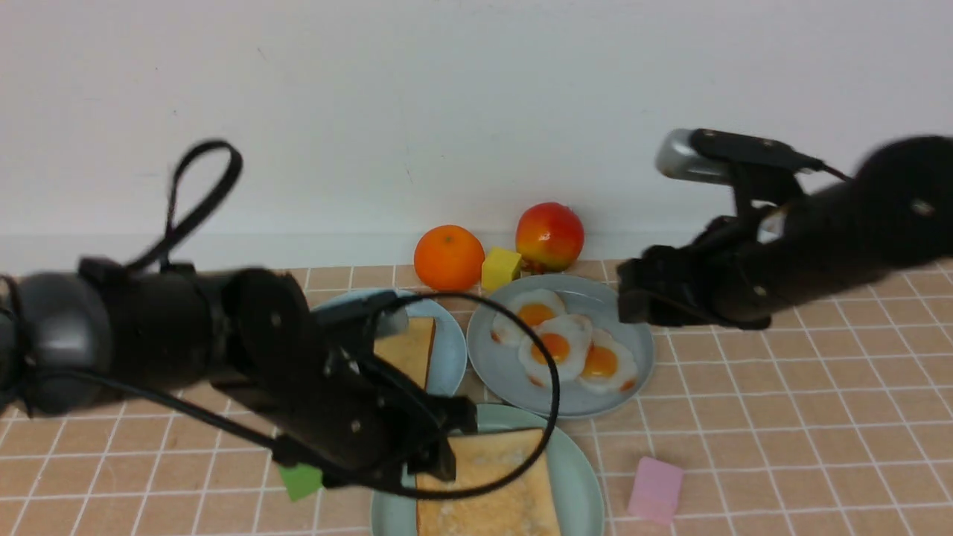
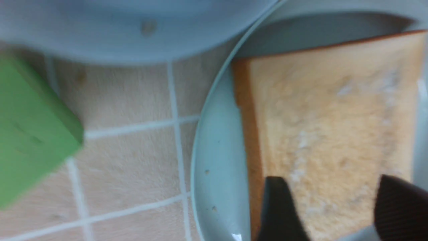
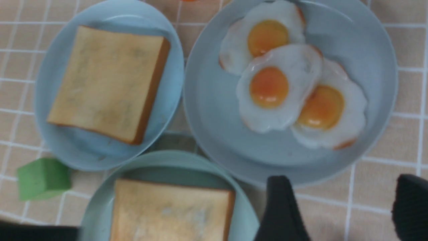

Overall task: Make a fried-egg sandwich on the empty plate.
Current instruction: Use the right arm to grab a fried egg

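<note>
The pale mint-green plate [image 1: 582,476] [image 2: 217,150] [image 3: 133,172] sits at the table's front and carries one bare toast slice [image 1: 495,484] [image 2: 327,117] [image 3: 170,214]. No assembled fried-egg sandwich is in view. My left gripper [image 1: 447,439] [image 2: 332,180] hovers open just over that slice's near edge, holding nothing. Three fried eggs [image 1: 555,346] [image 3: 269,87] overlap on a grey-blue plate [image 1: 484,350] [image 3: 214,110]. My right gripper [image 1: 629,298] [image 3: 344,179] hangs open and empty above the table beside the egg plate.
A sky-blue plate [image 1: 450,350] [image 3: 50,134] holds another toast slice [image 1: 406,346] [image 3: 107,83]. A green block [image 1: 300,480] [image 2: 30,134] [image 3: 43,177] lies left of the mint plate, a pink block [image 1: 655,487] right of it. An orange [image 1: 449,257], yellow cube [image 1: 500,268] and red fruit [image 1: 549,236] stand by the wall.
</note>
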Robot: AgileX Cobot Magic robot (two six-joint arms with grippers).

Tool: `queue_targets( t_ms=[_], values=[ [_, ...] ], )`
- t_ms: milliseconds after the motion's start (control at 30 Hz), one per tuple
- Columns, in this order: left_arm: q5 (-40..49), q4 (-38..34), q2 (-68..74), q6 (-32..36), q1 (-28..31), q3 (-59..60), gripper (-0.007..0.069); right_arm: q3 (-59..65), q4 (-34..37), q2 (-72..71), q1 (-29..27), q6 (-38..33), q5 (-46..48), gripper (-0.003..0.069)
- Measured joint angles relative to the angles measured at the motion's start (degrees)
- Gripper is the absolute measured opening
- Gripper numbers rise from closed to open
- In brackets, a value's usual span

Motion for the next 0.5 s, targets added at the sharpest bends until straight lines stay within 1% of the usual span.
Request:
queue_targets(
  t_ms=[33, 67, 133, 167, 200, 267, 300, 333, 367, 400, 433, 467, 500],
  values=[
    [0.44, 0.71, -0.33, -0.14, 0.43, -0.29, 0.0435, -0.49, 0.0, 0.46, -0.17, 0.0, 0.36, 0.0472],
    [3.72, 3.02, -1.62, -1.29, 2.3, -2.55, 0.0462, -4.0, 0.46, 3.61, -1.56, -0.68, 2.86, 0.0482],
    [7.76, 5.2, -3.51, -2.3, 5.07, -5.77, 0.0481, -7.82, 1.45, 7.08, -3.25, -2.16, 5.5, 0.0489],
    [10.16, 6.21, -4.97, -2.36, 6.97, -7.27, 0.0482, -11.0, 3.36, 10.35, -4.79, -3.85, 7.23, 0.049],
    [10.44, 6.31, -5.49, -2.21, 7.18, -7.46, 0.0481, -11.0, 3.36, 10.35, -4.79, -3.85, 7.23, 0.049],
    [12.73, 6.76, -9.62, 1.25, 8.38, -8.56, 0.0456, -14.45, 9.2, 15.58, -6.49, -7.9, 8.39, 0.049],
    [13.2, 6.33, -10.65, 2.74, 8.26, -8.56, 0.0439, -14.87, 10.21, 16.65, -6.7, -8.58, 8.45, 0.049],
    [14.06, 5.11, -13.07, 6.89, 7.47, -8.56, 0.0399, -15.63, 14.12, 19.0, -6.97, -11.26, 8.45, 0.049],
    [14.11, 5.11, -13.39, 7.54, 7.47, -8.49, 0.0392, -15.72, 14.12, 19.34, -6.96, -11.26, 8.45, 0.049],
    [14.27, 3.66, -15.82, 13.1, 6.01, -8.08, 0.033, -16.15, 17.81, 21.45, -7.25, -13.86, 8.43, 0.049],
    [14.34, 2.7, -16.94, 15.97, 4.85, -7.64, 0.0294, -16.36, 19.48, 22.75, -7.44, -15.09, 8.38, 0.049],
    [14.34, 2.51, -17.44, 17.35, 4.62, -7.51, 0.0285, -16.4, 20.69, 23.23, -7.54, -16.0, 8.31, 0.049],
    [14.55, 0.67, -19.04, 22.14, 2.49, -5.86, 0.0199, -16.67, 23.29, 24.84, -7.89, -17.88, 8.07, 0.049]
  ],
)
